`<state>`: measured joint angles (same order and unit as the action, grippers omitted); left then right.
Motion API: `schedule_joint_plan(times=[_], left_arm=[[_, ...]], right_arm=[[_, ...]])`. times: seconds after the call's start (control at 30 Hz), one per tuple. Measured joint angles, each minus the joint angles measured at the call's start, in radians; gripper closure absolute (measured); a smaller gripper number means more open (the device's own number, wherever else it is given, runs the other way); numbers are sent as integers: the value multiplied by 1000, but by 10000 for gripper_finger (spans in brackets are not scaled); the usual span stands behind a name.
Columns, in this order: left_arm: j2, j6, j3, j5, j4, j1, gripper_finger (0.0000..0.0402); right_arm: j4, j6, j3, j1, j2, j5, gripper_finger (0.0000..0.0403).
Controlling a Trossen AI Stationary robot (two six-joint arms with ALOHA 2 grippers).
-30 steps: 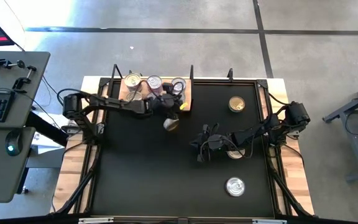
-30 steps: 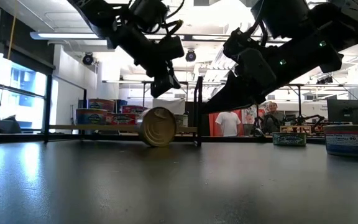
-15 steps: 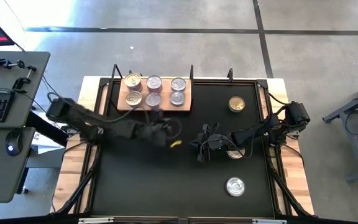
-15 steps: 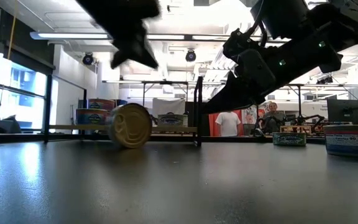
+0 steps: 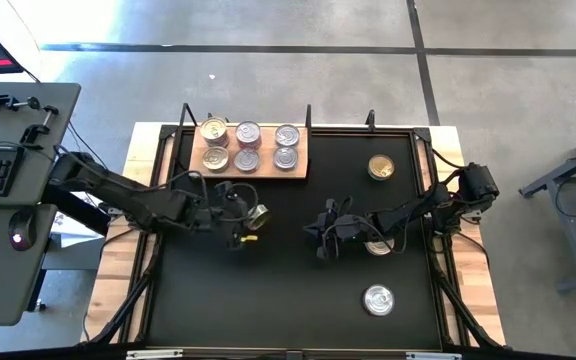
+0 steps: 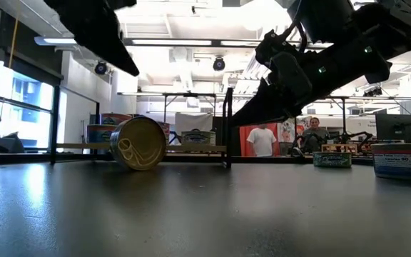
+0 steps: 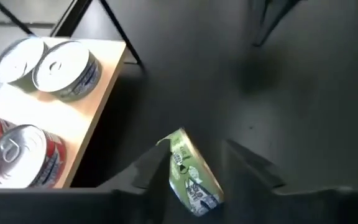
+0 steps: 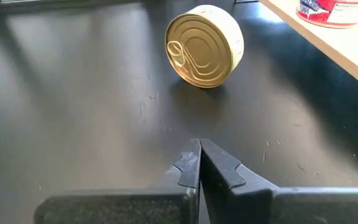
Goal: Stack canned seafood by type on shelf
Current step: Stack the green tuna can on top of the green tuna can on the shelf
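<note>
The wooden shelf (image 5: 298, 170) lies at the table's far left and carries six upright cans (image 5: 247, 146) in two rows. One gold-lidded, green-labelled can (image 5: 258, 213) stands on its rim on the black table near the shelf; the low view shows it as a gold disc (image 6: 139, 143). My left gripper (image 7: 194, 155) is open and hovers over this can, one finger on each side, touching nothing. At mid-table, to the can's right, my right gripper (image 8: 199, 146) is shut and empty, pointing at the can (image 8: 204, 45).
A gold-lidded can (image 5: 380, 167) sits at the far right, a silver one (image 5: 378, 298) at the near right, and another (image 5: 376, 246) partly under my right arm. Black posts (image 5: 308, 112) stand along the table's far edge. People (image 6: 262, 139) are in the room behind.
My left gripper has drawn back from over the shelf toward the table's near-left, rolling its wrist. The can on its rim has rolled along the table the same way, toward the left and a little nearer, and stays on edge.
</note>
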<state>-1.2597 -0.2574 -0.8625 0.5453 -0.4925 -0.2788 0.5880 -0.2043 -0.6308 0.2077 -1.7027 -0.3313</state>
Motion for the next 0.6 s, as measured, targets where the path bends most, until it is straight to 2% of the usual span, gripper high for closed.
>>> schedule_joint_plan(times=[0.13,0.3,0.4,0.6], left_arm=[[-19,22,17,-77,95,74,200],[-72,14,17,-183,117,178,129],[-135,-8,17,-229,126,231,110],[-270,-17,17,-284,178,291,107]], right_arm=[[-1,-3,0,0,0,0,402],[-1,-5,0,0,0,0,402],[-1,-5,0,0,0,1,402],[-2,-1,0,0,0,1,402]])
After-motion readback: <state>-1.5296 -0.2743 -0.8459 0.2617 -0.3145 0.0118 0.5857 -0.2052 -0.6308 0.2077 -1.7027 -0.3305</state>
